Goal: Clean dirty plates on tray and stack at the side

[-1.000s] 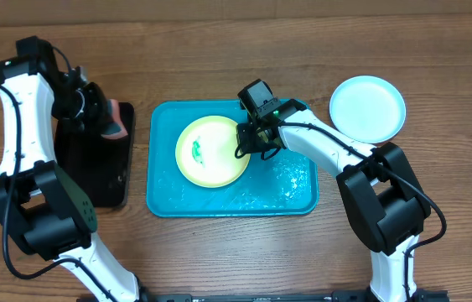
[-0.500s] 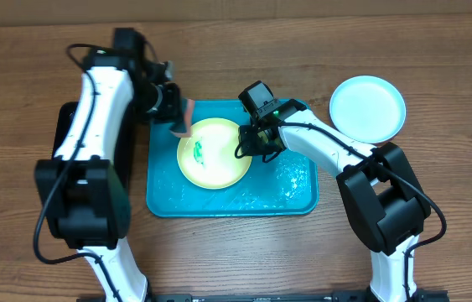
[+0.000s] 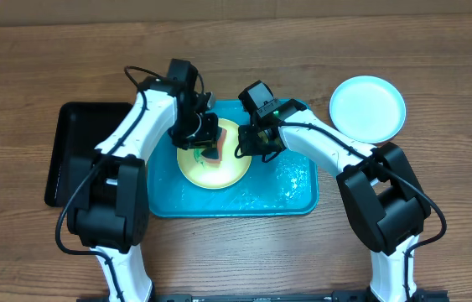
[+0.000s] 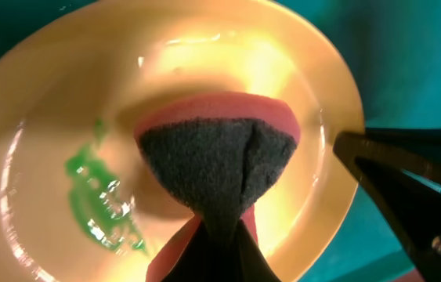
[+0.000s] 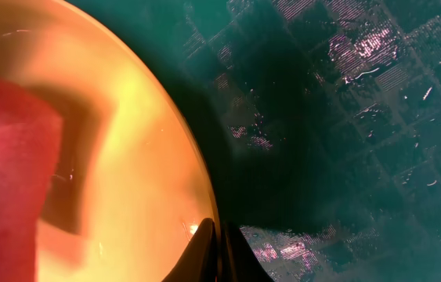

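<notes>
In the tray (image 3: 296, 198), my right gripper (image 3: 242, 147) pinches the yellow-green plate (image 3: 219, 174) by its rim, and my left gripper (image 3: 209, 143) pinches the sponge (image 4: 214, 145). The green smear (image 4: 95, 200) shows plainly from the left wrist and overhead.

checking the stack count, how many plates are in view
2: a yellow-green plate on the blue tray, under the sponge, and a pale plate on the table right of the tray. Another may be hidden beneath it.

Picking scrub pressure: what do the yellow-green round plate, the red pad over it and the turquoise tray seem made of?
Yellow-green round plate: likely plastic, glossy, with bright highlights. Red pad: seemingly foam sponge, its dark face matte and fibrous. Turquoise tray: probably plastic, wet, with a moulded grid texture.
</notes>
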Controlling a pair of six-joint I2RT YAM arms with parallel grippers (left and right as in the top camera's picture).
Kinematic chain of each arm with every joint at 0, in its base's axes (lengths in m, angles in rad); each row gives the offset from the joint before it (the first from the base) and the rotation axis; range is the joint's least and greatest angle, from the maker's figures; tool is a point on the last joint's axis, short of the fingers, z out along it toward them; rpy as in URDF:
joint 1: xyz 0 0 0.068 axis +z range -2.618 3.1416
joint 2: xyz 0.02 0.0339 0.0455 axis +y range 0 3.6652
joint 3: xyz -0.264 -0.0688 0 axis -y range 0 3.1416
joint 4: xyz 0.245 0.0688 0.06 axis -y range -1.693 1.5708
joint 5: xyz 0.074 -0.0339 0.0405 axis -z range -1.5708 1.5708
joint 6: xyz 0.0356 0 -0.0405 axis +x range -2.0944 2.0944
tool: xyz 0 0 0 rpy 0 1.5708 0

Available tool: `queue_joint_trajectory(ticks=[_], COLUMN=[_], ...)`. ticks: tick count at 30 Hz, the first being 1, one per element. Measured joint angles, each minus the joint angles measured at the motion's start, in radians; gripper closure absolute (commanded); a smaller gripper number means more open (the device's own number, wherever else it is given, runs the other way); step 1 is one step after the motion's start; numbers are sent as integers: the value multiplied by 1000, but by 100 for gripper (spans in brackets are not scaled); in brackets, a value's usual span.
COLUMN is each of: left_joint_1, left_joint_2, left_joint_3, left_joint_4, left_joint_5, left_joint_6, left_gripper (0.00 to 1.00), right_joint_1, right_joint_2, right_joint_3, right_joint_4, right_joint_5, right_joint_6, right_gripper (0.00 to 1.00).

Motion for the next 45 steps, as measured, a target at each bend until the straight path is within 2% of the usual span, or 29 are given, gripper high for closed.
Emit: queue_joint_trajectory(ticks=[11,23,28,32,38,45], left_joint_1=[-72,-99,-98,-98,-98,-98], left_joint_2=[-9,-31,-30,-30,-30,-30], left_joint_3=[-125,-126,-106,-92,-92,-108], left_joint_4=[201,18,18,103,187,156], left_joint_5=[-128,-514,-597,-571,-404,-259], left_joint_6=[-161,-193,-194,-194,-197,-196], left_gripper=[96,96,96,96,96,96], right_joint_1=[0,6,6,6,5,6], right_joint_2=[0,-3,-3,-3,-3,-3], right_joint_3=[0,-30,-33,-33,-34,-34], right_joint_4=[-1,49,54,55,57,58], right_joint_5=[11,-6,-7,-9,-9,-9], right_joint_6=[0,-1,-1,-1,-1,-1], right_gripper=[96,96,96,96,96,96])
